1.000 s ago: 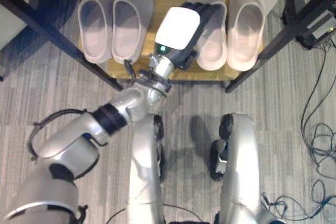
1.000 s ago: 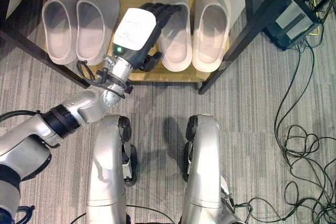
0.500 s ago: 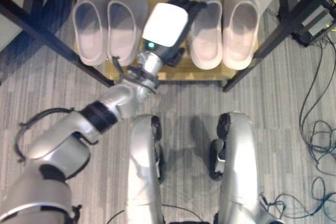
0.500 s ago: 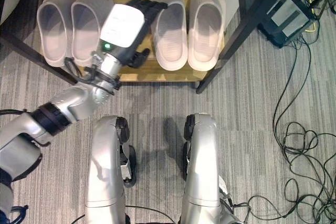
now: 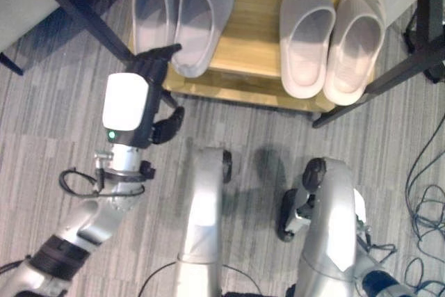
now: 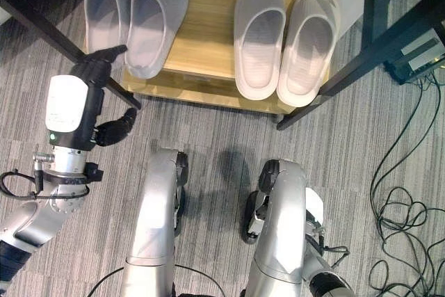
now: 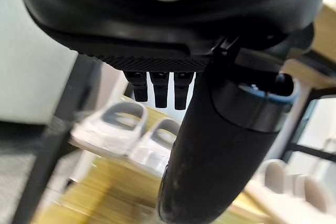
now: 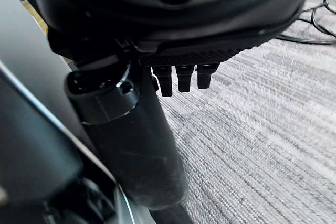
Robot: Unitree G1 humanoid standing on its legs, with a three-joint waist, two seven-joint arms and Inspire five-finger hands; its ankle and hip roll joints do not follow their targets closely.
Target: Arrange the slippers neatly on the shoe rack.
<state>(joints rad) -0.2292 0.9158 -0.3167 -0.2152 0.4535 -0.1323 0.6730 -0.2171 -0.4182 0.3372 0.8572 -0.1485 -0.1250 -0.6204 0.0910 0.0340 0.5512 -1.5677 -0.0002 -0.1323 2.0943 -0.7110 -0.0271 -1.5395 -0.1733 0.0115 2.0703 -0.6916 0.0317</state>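
Pulled back off the wooden shoe rack (image 5: 257, 53), left hand (image 5: 142, 95) empty with fingers straight (right hand (image 8: 173, 40) likewise relaxed); both slipper pairs (image 5: 182, 15) (image 5: 330, 39) shelved, arranging seemingly done.

the left robot hand (image 5: 132, 106) has pulled back from the right pair of slippers (image 5: 330, 43) and is now before the shoe rack (image 5: 243, 78), fingers straight.

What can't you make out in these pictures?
- Left pair of slippers: toes cut off by the left eye view's top edge.
- Shoe rack: its back runs past the top edge.
- Right hand: what lies behind its bulk in its wrist view.
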